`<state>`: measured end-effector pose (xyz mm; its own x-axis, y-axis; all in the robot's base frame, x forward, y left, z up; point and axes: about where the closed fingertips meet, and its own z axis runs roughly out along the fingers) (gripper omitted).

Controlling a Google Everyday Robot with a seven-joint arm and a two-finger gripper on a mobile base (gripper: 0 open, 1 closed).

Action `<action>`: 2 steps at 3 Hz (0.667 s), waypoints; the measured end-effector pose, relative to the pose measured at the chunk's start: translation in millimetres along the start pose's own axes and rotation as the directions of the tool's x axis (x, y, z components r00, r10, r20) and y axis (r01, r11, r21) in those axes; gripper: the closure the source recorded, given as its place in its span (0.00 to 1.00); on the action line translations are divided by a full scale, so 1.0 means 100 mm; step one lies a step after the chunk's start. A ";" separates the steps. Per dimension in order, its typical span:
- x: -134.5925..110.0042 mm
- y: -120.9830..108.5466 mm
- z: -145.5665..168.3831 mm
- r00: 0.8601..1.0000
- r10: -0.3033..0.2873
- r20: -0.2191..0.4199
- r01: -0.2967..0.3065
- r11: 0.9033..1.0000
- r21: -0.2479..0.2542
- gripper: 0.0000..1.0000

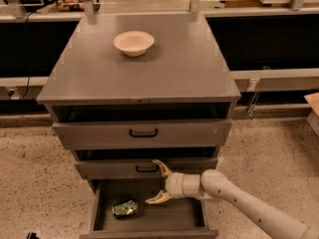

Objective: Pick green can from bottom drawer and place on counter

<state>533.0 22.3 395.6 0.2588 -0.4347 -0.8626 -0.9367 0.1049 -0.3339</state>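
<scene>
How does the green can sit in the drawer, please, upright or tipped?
Tipped: the green can lies on its side in the bottom drawer. The open gripper hovers beside it, not touching.
</scene>
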 end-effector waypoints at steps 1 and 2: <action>-0.07 -0.02 -0.03 1.000 0.000 0.000 0.000 1.000 0.000 0.47; -0.13 -0.04 -0.06 1.000 0.000 0.000 0.000 1.000 0.000 0.44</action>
<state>532.0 22.3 410.7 0.2588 -0.4347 -0.8626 -0.9367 0.1049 -0.3339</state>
